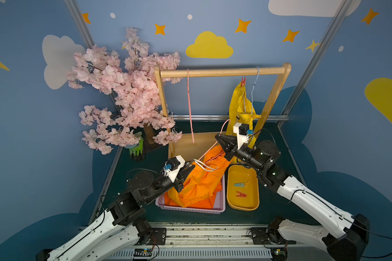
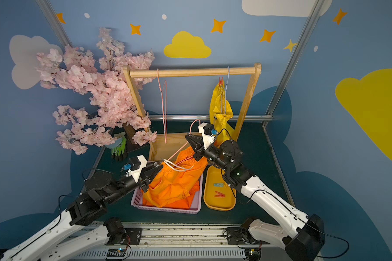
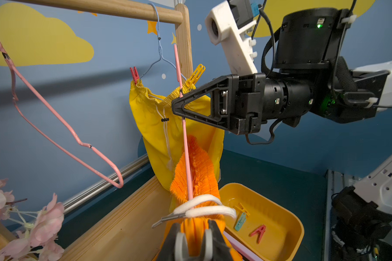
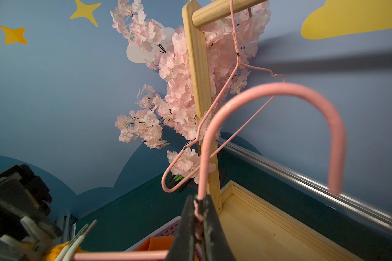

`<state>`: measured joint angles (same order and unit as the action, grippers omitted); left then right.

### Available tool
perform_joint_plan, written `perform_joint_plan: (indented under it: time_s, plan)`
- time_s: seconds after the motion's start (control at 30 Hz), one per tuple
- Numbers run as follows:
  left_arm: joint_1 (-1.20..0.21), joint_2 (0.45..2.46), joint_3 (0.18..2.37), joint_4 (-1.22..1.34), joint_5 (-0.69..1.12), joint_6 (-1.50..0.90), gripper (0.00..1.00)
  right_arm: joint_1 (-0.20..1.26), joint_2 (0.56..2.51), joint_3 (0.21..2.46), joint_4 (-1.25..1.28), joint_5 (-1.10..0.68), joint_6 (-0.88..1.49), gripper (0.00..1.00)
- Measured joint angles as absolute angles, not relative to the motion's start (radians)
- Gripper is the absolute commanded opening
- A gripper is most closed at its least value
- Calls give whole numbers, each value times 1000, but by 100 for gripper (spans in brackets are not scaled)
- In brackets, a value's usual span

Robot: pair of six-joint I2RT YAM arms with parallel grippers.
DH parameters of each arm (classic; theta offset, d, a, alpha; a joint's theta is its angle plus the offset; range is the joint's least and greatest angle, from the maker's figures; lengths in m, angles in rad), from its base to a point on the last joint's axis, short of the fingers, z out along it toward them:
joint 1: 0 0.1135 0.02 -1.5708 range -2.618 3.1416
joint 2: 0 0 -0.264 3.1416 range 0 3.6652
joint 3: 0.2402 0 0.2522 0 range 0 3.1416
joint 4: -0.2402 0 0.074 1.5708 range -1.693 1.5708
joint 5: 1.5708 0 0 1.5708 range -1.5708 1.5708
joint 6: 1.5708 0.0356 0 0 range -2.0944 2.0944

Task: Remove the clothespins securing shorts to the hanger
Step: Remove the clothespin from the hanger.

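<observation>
R claw (image 4: 199, 204) is clamped tight on the neck of a pink hanger (image 4: 281, 85), held low in front of the wood rail (image 1: 222, 71). Orange shorts (image 1: 199, 183) hang off it, the rest slumped into the lilac basket (image 1: 190, 210). Grey peg (image 3: 165, 219) sits at the waistband by the white drawstring (image 3: 204, 209), at L claw (image 3: 194, 239). L jaws are narrow w/ the grey peg's handles betw. them; can't tell if they grip. 3 loose pegs (image 1: 240, 193) lie in the yellow tray (image 1: 242, 209). Yellow shorts (image 1: 238, 106) hang on a blue hanger (image 3: 159, 52) w/ red peg (image 1: 243, 81) + yellow peg (image 3: 196, 73).
</observation>
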<state>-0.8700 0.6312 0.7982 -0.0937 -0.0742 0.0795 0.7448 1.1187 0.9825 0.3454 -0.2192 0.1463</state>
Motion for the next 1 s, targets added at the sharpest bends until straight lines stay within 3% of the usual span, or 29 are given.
perform_joint_plan:
  time_s: [0.07,0.17,0.43,0.47,0.6,1.0]
  plan:
    - [-870,620,796,-85,-75,79,45,748,1120,982,338,-224,141,0]
    - [-870,607,796,-74,-74,75,38,752,1122,981,337,-229,135,0]
    - [-870,623,796,-81,-43,80,37,757,1134,981,337,-230,126,0]
    - [-870,628,796,-83,-36,80,35,757,1138,981,337,-230,126,0]
    - [-870,656,802,-107,-14,78,4,757,1150,981,335,-229,123,0]
    - [-870,642,803,-93,-77,88,3,760,1154,981,333,-213,116,0]
